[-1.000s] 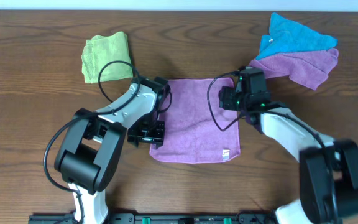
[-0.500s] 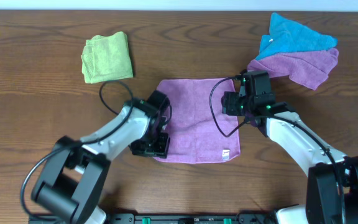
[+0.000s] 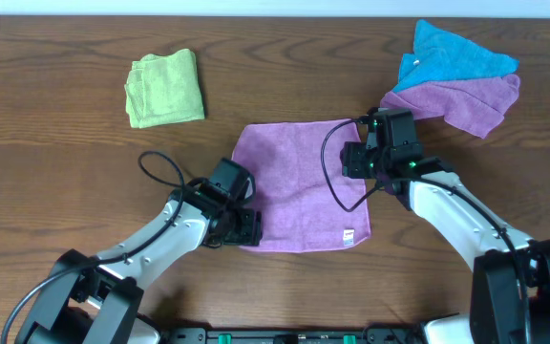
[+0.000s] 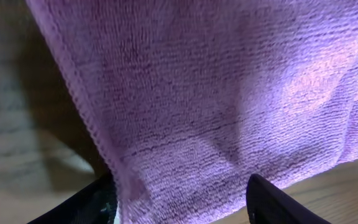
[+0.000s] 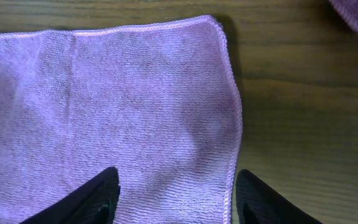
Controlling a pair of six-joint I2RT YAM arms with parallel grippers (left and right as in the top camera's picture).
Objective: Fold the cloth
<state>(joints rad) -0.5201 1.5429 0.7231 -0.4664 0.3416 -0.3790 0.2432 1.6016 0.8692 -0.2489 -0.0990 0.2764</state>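
since a second ago my left arm (image 3: 160, 239) has drawn back along the left edge of the purple cloth (image 3: 299, 186) to its near-left corner. the far-left corner, covered then, now lies open. my right arm (image 3: 447, 205) has barely shifted.

wooden table (image 3: 46, 143): it bears everything in view.

purple cloth: spread flat and unfolded at the middle of the table, between my two arms, roughly square.

side pile: a blue cloth (image 3: 452, 53) lies crumpled on a second purple cloth (image 3: 466, 100) at the far-right corner of the table, just beyond my right arm.

green cloth (image 3: 164, 88): folded, at the far left, well apart from the work.

left gripper (image 3: 246, 227): at the near-left corner of the spread cloth. in the left wrist view its fingers (image 4: 79, 202) stand wide apart, with the cloth's hemmed edge running down between them. i cannot tell whether they touch the fabric.

right gripper (image 3: 356, 158): over the far-right corner. in the right wrist view its fingers (image 5: 92, 199) are spread, one over the fabric and one past the hem over bare wood.

white tag (image 3: 348, 235): on the cloth near its near-right corner.
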